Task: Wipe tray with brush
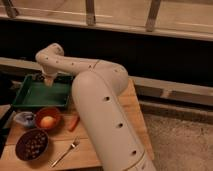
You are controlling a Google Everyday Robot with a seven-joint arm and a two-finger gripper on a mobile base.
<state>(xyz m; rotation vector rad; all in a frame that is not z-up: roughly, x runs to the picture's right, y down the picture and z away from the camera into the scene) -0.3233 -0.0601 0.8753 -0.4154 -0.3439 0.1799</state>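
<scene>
Across the wooden table reaches the white arm; its gripper, fingers closed, hangs over the green tray at the far left. Nearer: dark bowl, orange bowl, fork. Brush unseen.

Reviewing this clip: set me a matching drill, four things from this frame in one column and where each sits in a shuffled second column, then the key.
Things:
1. gripper
2. fork
3. dark bowl
4. carrot-like orange piece

Places:
A. front left of the wooden table, left of the fork
B. shut, over the far edge of the green tray
C. between the red bowl and the arm
D. near the front edge, right of the dark bowl

Pairs: 1-B, 2-D, 3-A, 4-C
</scene>
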